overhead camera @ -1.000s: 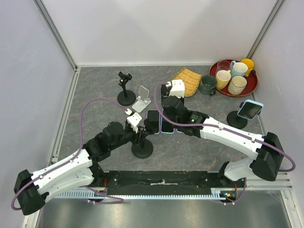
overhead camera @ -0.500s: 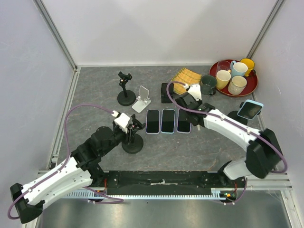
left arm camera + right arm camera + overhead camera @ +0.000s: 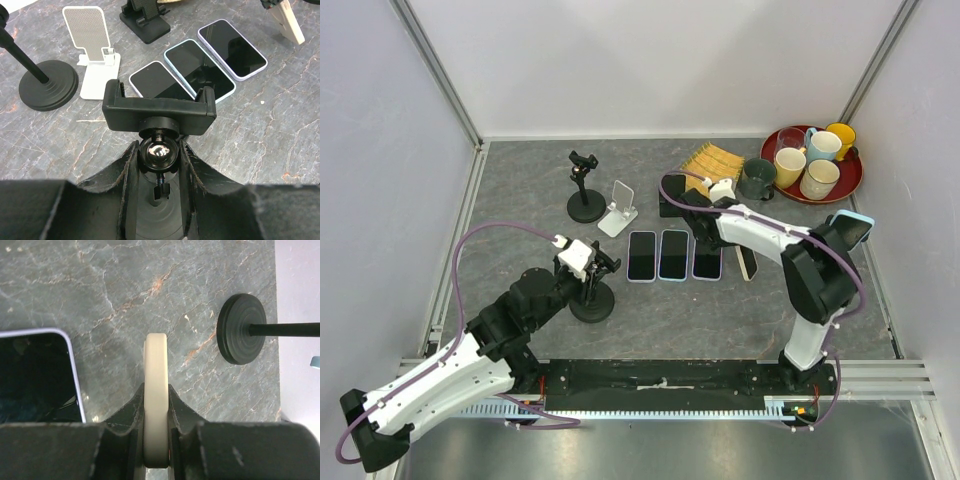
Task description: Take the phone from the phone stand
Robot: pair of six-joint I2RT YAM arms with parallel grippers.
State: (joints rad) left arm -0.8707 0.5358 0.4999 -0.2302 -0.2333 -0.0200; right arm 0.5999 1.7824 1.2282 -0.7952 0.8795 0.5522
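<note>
With right pincer clenches the phone; with left pincer clamps the neck of the black phone stand. On the red tray at far right: four mugs and a glass. Holds the phone on edge just right of three phones flat on the counter, long axis running away from the fingers; slim, cream, round-cornered.
</note>
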